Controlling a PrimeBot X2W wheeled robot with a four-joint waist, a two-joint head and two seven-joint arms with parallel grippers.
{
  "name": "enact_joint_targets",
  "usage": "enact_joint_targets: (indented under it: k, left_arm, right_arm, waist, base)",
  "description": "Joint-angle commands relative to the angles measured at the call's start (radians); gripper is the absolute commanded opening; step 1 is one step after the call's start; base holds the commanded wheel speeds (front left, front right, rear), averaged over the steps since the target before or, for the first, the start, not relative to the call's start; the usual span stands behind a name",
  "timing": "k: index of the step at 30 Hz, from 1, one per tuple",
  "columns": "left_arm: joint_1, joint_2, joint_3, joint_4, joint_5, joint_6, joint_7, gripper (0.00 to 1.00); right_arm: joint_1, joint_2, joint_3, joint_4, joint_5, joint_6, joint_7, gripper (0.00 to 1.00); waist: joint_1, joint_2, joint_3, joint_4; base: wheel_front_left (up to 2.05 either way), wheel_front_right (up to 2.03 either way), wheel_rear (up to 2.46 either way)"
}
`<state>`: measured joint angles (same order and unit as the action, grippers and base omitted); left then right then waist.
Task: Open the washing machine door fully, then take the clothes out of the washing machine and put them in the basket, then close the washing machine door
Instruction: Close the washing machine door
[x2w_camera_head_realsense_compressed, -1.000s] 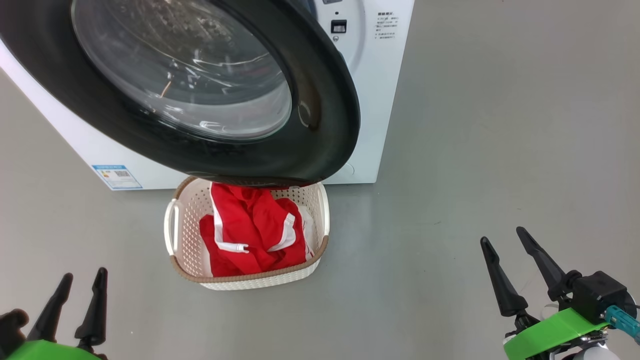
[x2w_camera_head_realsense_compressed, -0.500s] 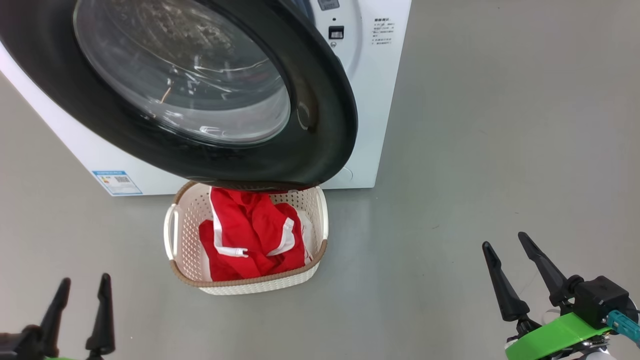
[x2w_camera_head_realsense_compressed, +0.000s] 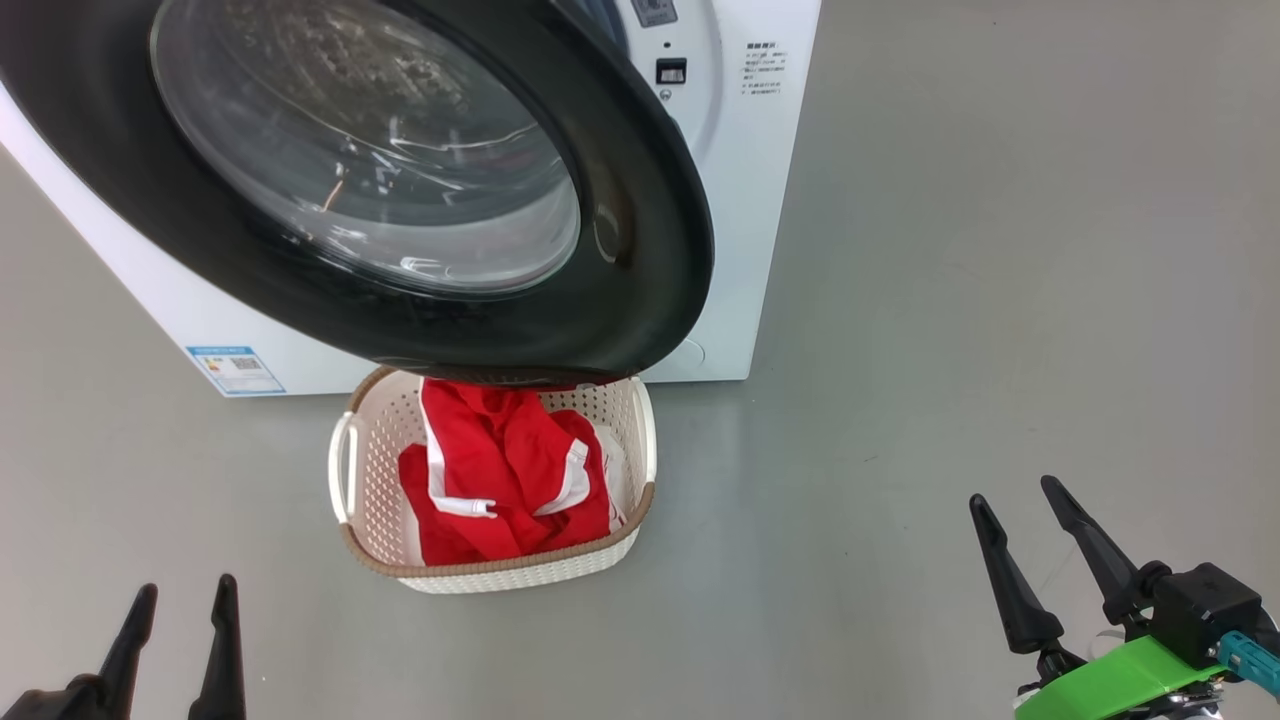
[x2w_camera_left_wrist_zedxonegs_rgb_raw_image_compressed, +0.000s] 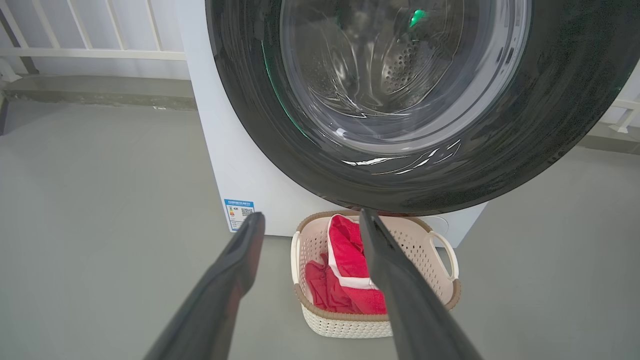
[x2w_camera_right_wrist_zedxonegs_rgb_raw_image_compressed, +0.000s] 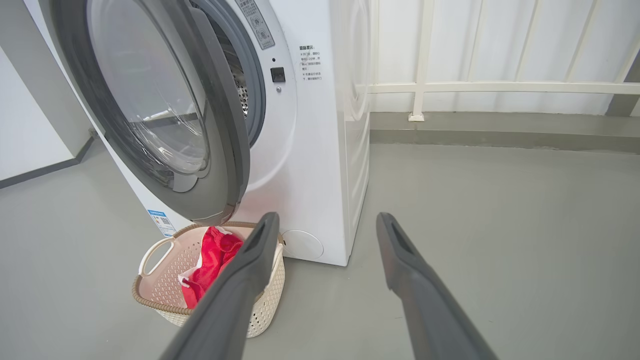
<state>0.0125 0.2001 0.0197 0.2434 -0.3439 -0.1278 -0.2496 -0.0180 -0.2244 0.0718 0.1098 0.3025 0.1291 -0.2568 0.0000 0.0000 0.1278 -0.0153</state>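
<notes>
Looking along left gripper (x2w_camera_left_wrist_zedxonegs_rgb_raw_image_compressed: 311, 214), spread wide, empty. Up at 12: washing machine door (x2w_camera_left_wrist_zedxonegs_rgb_raw_image_compressed: 550, 125), open, glass facing cam. Below it at 6: basket (x2w_camera_left_wrist_zedxonegs_rgb_raw_image_compressed: 350, 326) w/ red clothes (x2w_camera_left_wrist_zedxonegs_rgb_raw_image_compressed: 345, 250) inside. At 10 of basket: blue label (x2w_camera_left_wrist_zedxonegs_rgb_raw_image_compressed: 239, 214).

A white railing (x2w_camera_right_wrist_zedxonegs_rgb_raw_image_compressed: 500, 87) stands on a grey kerb (x2w_camera_right_wrist_zedxonegs_rgb_raw_image_compressed: 500, 131) behind the smooth grey floor (x2w_camera_head_realsense_compressed: 1000, 250).

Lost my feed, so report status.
Left gripper, right gripper open, empty. Red white-striped garment in cream perforated plastic basket. Black-rimmed glass door open, overhanging basket.
</notes>
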Motion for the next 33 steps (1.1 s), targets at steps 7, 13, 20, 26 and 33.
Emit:
enact_joint_targets:
  k: [7,13,20,26,33]
  left_arm:
    - [-0.025,0.024,0.038,-0.027,0.007,-0.003,-0.012,1.00]
    - [-0.036,0.020,0.037,-0.033,0.014,-0.003,-0.012,1.00]
    - [-0.072,0.012,0.024,-0.046,0.015,-0.003,-0.012,1.00]
    - [-0.099,0.001,0.010,-0.060,0.014,-0.003,-0.012,1.00]
    - [-0.136,-0.014,-0.010,-0.061,0.003,-0.003,-0.012,1.00]
  right_arm:
    - [-0.010,-0.012,0.014,-0.027,0.001,0.002,-0.005,1.00]
    - [-0.039,-0.004,0.035,-0.028,0.005,0.002,-0.005,1.00]
    - [-0.128,0.004,0.087,-0.024,0.016,0.002,-0.005,0.00]
    - [-0.230,0.021,0.135,-0.010,0.017,0.002,-0.005,0.00]
    - [-0.370,0.052,0.184,0.028,0.021,0.002,-0.005,0.00]
  waist:
    - [0.0000,0.0000,0.006,0.007]
    - [0.0000,0.0000,0.017,0.016]
    - [0.0000,0.0000,0.051,0.052]
    - [0.0000,0.0000,0.077,0.094]
    - [0.0000,0.0000,0.128,0.150]
  base:
    - [0.00,0.00,0.00]
    - [0.00,0.00,0.00]
    - [0.00,0.00,0.00]
    - [0.00,0.00,0.00]
    - [0.00,0.00,0.00]
